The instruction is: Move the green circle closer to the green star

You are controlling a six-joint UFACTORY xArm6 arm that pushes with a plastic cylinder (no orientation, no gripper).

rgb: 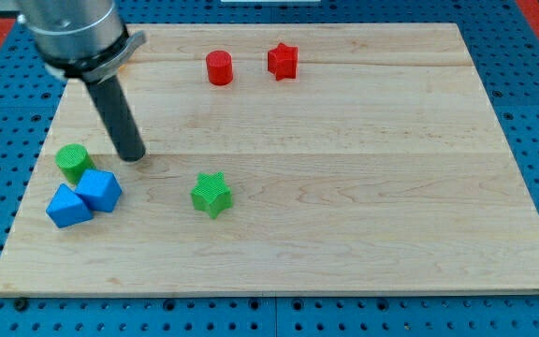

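The green circle, a short cylinder, stands near the board's left edge. The green star lies to its right, left of the board's middle and a little lower. My tip rests on the board just right of the green circle, with a small gap, and up and left of the green star. The dark rod rises from it toward the view's top left.
Two blue blocks touch each other just below the green circle. A red cylinder and a red star sit near the top edge. The wooden board lies on a blue pegboard table.
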